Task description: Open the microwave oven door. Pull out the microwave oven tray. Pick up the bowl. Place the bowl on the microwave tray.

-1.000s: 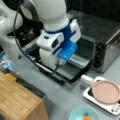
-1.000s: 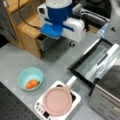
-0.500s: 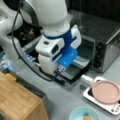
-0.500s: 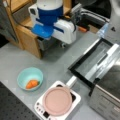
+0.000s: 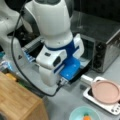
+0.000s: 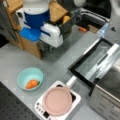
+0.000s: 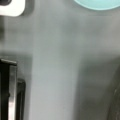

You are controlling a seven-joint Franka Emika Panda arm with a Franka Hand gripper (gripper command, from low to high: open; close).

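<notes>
**A:** Since a second ago the arm's white and blue wrist has drifted toward the left of a front view, off the microwave oven door (image 6: 96,62), which lies folded down flat at right centre. The bowl (image 6: 30,78) has not moved.

**B:** And the gripper?

**A:** Its fingertips show in no view, so I cannot tell whether it is released or clenched. Nothing appears carried. The wrist view shows bare grey table with the bowl's teal rim (image 7: 98,3) at the top edge.

**B:** The microwave oven tray?

**A:** I cannot pick it out for certain; the microwave oven (image 5: 105,47) stands upper right, cavity partly hidden by the arm.

**B:** Risks?

**A:** The pink pan (image 6: 57,101) sits just beside the bowl, so a wide approach might clip it. The orange food (image 6: 32,84) could spill if the bowl tips.

**B:** Any writing?

**A:** None legible.
</notes>
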